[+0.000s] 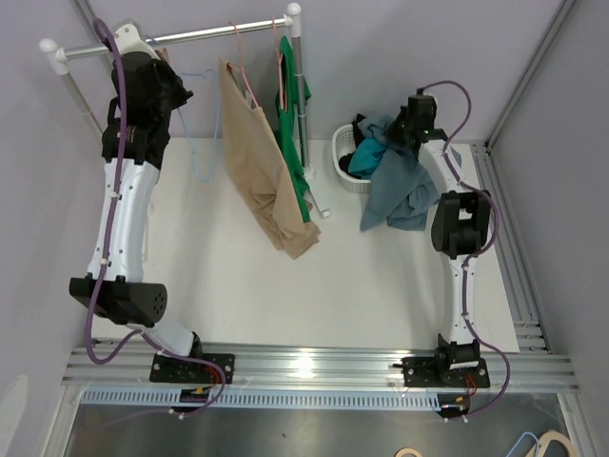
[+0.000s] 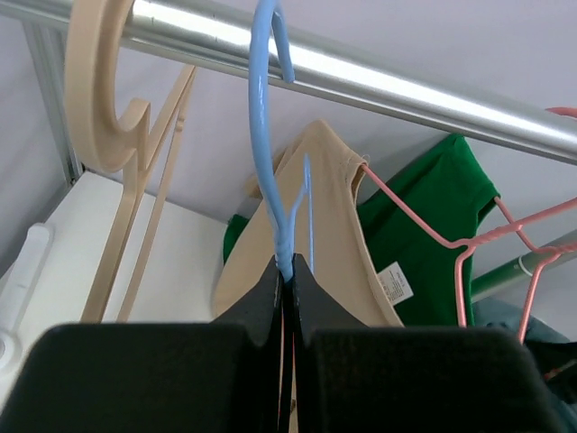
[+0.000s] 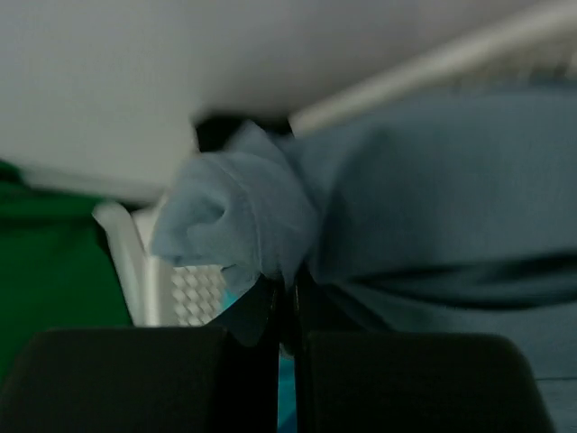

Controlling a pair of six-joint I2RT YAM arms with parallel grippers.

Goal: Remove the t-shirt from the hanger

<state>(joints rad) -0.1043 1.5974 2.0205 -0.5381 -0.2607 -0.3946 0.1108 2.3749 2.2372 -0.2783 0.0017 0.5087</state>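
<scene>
Top external: t-shirt [image 1: 395,181] off blue hanger [image 2: 263,135], last step | L gripper [image 2: 287,271] closed on hanger, in front of rail [image 2: 406,90] | R gripper [image 3: 287,293] pinching t-shirt right of rail | next: let go.

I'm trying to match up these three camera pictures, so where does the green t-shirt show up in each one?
Top external: the green t-shirt hangs from the rail, upper middle, just right of the tan shirt.
Left wrist: right of centre, behind the tan shirt.
Right wrist: a blurred green patch at the left edge.
Shared landmark: the tan shirt, in the top and left wrist views only.
</scene>
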